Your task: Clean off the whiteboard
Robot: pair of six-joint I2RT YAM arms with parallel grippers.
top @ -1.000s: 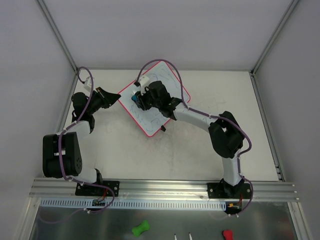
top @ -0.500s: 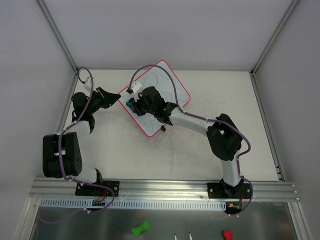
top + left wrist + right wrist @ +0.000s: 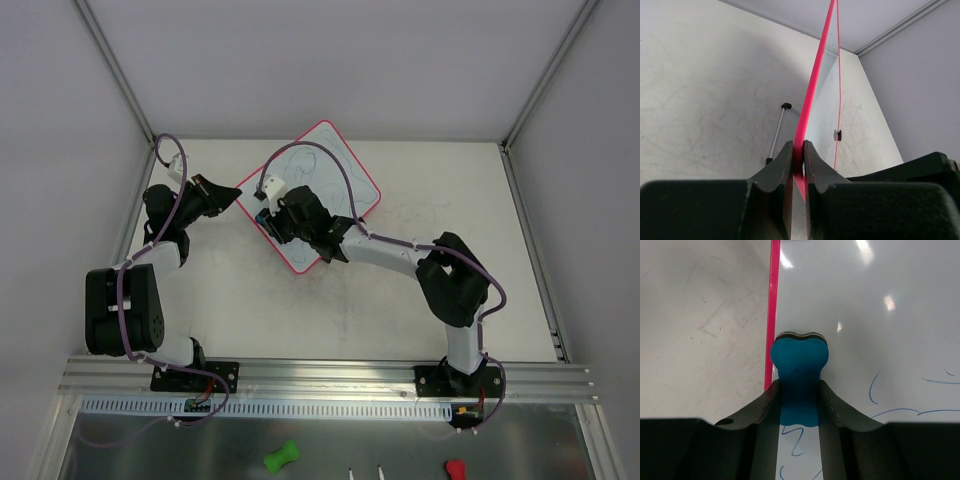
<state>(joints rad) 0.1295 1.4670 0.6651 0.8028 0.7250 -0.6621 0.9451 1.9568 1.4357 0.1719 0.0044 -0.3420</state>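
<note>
The whiteboard [image 3: 335, 165] is held tilted above the worktop [image 3: 300, 310] at its far middle, turned so that its corners point left, right, near and far. Its glossy white face is ringed by a thin pink-red frame.

The left gripper [image 3: 233, 194] meets the board at its left corner. In the left wrist view its jaws [image 3: 798, 162] are clamped together on the frame edge of the whiteboard [image 3: 826, 95], which runs away from the camera as a thin red line. A small black clip [image 3: 838, 135] shows on the board's other edge.

The right gripper [image 3: 264, 213] reaches over the near-left part of the board, just inside the frame. Its jaws [image 3: 799, 386] are closed on a blue bone-shaped eraser [image 3: 799, 357], gripped at its waist. The rounded head of the eraser sits against the white surface just right of the frame. Blue scribbles [image 3: 873, 388] show on the board to the right of the eraser and beneath the jaws; fainter blue lines cross the far part of the board in the top view.

On the metal shelf [image 3: 150, 440] in front of the arm bases lie a green bone-shaped piece [image 3: 281, 458] and a red one [image 3: 455, 468].
</note>
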